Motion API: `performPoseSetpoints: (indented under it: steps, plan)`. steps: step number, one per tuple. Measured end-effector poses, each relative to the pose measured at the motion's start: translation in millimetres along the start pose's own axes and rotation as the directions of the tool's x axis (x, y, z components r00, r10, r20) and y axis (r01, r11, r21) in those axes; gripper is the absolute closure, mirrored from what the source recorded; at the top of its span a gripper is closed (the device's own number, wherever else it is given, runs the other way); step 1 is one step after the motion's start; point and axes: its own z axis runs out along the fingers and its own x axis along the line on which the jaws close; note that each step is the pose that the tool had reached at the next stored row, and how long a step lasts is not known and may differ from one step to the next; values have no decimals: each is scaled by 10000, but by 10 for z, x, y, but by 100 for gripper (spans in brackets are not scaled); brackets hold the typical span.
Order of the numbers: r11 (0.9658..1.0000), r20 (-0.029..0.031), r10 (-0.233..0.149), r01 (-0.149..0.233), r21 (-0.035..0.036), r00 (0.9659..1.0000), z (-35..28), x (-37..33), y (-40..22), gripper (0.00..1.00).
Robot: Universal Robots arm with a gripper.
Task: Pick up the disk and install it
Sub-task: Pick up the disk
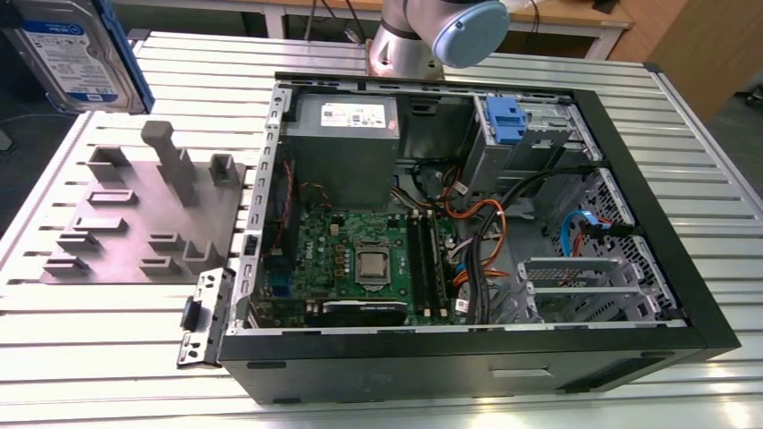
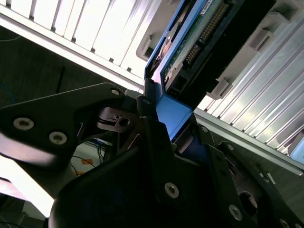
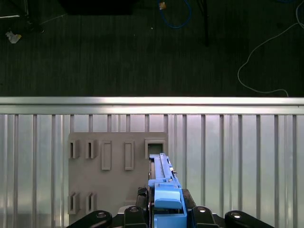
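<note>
Disk (image 1: 74, 54) could be lost or skewed if only the blue bracket (image 2: 173, 114) is caught shallowly, and a tilted drive could be jammed against the computer case (image 1: 667, 268) at its bay. It is clamped edge-on between the closed fingers of the pincer (image 3: 164, 209), projecting straight beyond the fingertips, with the grey fixture plate (image 3: 114, 180) beyond it, well apart from the case.

Item count, as observed from the floor:
- disk (image 1: 74, 55): one
- open computer case (image 1: 477, 362): one
- power supply box (image 1: 346, 147): one
- motherboard (image 1: 357, 255): one
- blue latch piece (image 1: 507, 121): one
- grey fixture plate (image 1: 125, 223): one
- robot arm (image 1: 435, 36): one
- tool (image 3: 166, 213): one
- slatted bench (image 1: 120, 357): one
</note>
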Motion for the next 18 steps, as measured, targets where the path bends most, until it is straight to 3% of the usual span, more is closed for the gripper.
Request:
performPoseSetpoints:
  steps: [18]
  plan:
    - [10000, 0, 0, 0, 1, 10000, -46, -1, 0, 63]
